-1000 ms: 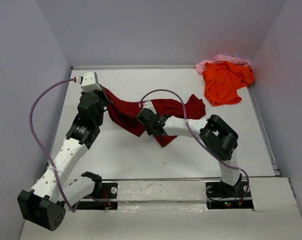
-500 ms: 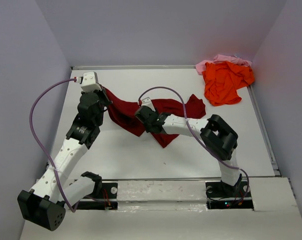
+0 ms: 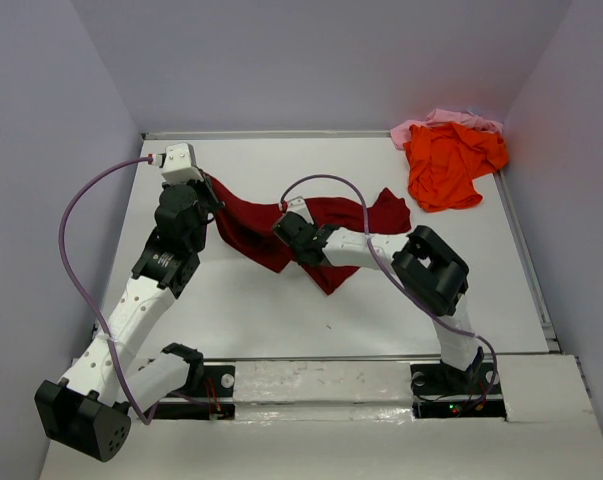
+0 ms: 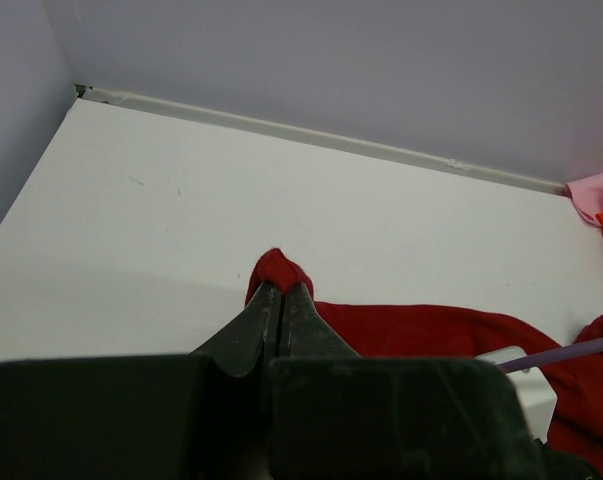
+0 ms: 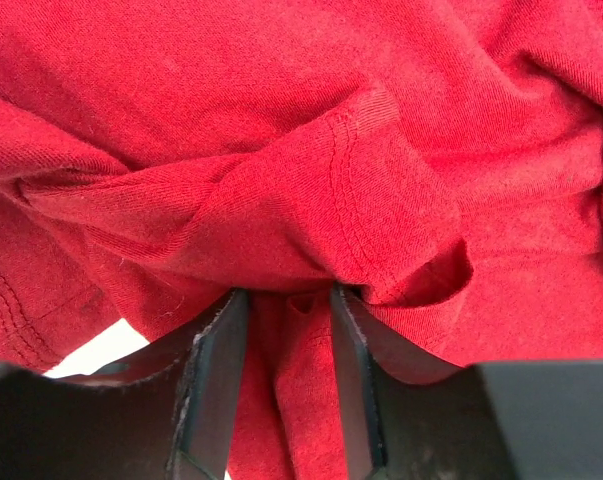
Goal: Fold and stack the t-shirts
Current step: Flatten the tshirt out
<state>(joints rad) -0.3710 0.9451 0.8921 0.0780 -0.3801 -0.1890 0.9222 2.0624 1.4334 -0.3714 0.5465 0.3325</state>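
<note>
**Top external: dark red shirt (image 3: 336, 215) hanging between two arms**

Top external: shirt lying crumpled mid-table (image 3: 281, 310); orange shirt (image 3: 446, 165) and pink shirt (image 3: 431, 120) sitting heaped in the far right corner.

Left wrist: left gripper (image 4: 279, 292) pinching a shirt corner, fingers pressed fully together.

Right wrist: right gripper (image 5: 286, 300) straddling a bunched fold, fingers partly apart; real hold unclear.

Risk: fingers catching several layers at once, so the shirt twists instead of spreading.

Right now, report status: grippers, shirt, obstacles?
Left gripper shut on maroon shirt. Right gripper open, astride a fold. Orange shirt apart, far right corner.
</note>
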